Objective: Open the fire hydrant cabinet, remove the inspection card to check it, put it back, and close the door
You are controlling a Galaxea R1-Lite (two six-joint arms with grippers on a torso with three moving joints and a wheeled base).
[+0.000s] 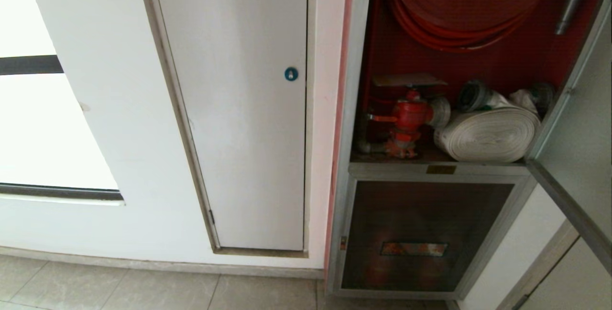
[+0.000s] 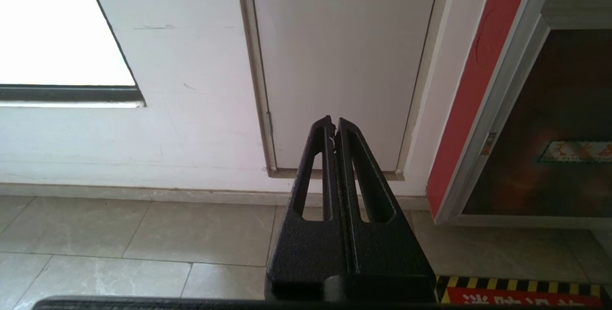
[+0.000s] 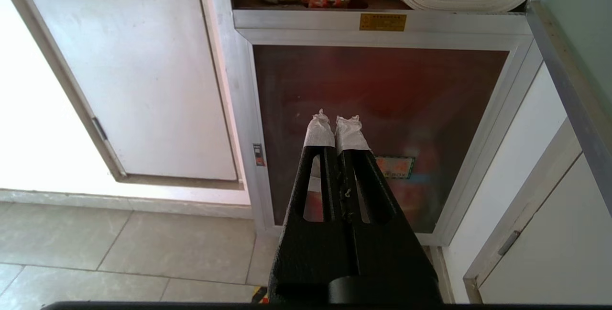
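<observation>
Right gripper (image 3: 334, 123) and left gripper (image 2: 333, 126), both pressed together, hung low; swung-out door (image 1: 581, 123) risked being struck when reaching the cabinet (image 1: 478, 75).

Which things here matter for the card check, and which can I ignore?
Job:
- fire hydrant cabinet, standing open
- door, swung out at the right
- card, resting above the red valve

Ignore:
- white panel with blue lock
- lower glass panel
- rolled hose
- hose reel

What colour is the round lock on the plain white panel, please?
Blue, seen best in the head view: the round lock.
</observation>
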